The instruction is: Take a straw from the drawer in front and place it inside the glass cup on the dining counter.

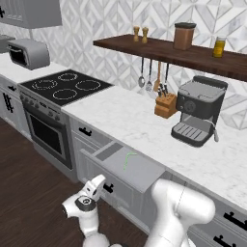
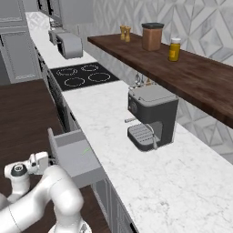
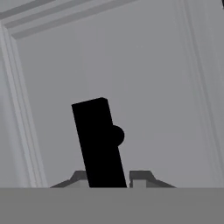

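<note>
The light grey drawer stands pulled out from under the marble worktop. Inside it lies the thin green straw, which the right base view shows as a faint green line in the drawer. My gripper is low at the drawer's front panel. It is shut on the black bar handle, which runs up between my two fingertips. In the right base view my gripper sits at the drawer's outer end. The glass cup and the dining counter are out of view.
A black cooktop with an oven below lies left of the drawer, a toaster beyond it. A coffee machine and a knife block stand on the worktop under a wooden shelf. Dark wood floor is behind me.
</note>
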Available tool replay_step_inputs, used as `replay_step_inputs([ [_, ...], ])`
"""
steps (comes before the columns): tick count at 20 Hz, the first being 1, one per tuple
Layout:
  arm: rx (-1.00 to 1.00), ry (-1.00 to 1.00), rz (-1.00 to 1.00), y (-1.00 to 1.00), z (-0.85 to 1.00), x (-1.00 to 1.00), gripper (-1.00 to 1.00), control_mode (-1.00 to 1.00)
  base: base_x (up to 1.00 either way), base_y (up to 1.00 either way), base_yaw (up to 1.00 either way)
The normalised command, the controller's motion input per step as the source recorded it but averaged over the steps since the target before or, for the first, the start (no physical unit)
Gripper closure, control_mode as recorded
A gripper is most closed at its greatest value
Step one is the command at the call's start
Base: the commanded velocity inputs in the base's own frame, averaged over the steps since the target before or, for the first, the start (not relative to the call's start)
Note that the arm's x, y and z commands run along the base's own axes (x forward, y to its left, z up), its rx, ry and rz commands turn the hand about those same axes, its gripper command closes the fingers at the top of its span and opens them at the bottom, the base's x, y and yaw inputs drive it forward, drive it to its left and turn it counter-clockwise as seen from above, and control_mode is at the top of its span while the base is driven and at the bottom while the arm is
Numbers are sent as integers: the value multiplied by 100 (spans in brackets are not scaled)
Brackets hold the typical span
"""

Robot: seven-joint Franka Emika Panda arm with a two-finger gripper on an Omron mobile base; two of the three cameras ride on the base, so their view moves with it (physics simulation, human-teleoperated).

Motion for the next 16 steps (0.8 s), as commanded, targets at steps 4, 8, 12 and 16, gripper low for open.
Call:
replay_step_inputs([
  [4, 0, 7, 3, 100, 0, -39, -100, -100, 0, 0, 0],
  [8, 0, 8, 1, 95, 0, -22, -100, -100, 0, 0, 0],
  [12, 12, 10, 0, 56, 1, -28, -100, -100, 0, 0, 0],
  [16, 29, 18, 0, 36, 13, -35, -100, -100, 0, 0, 0],
])
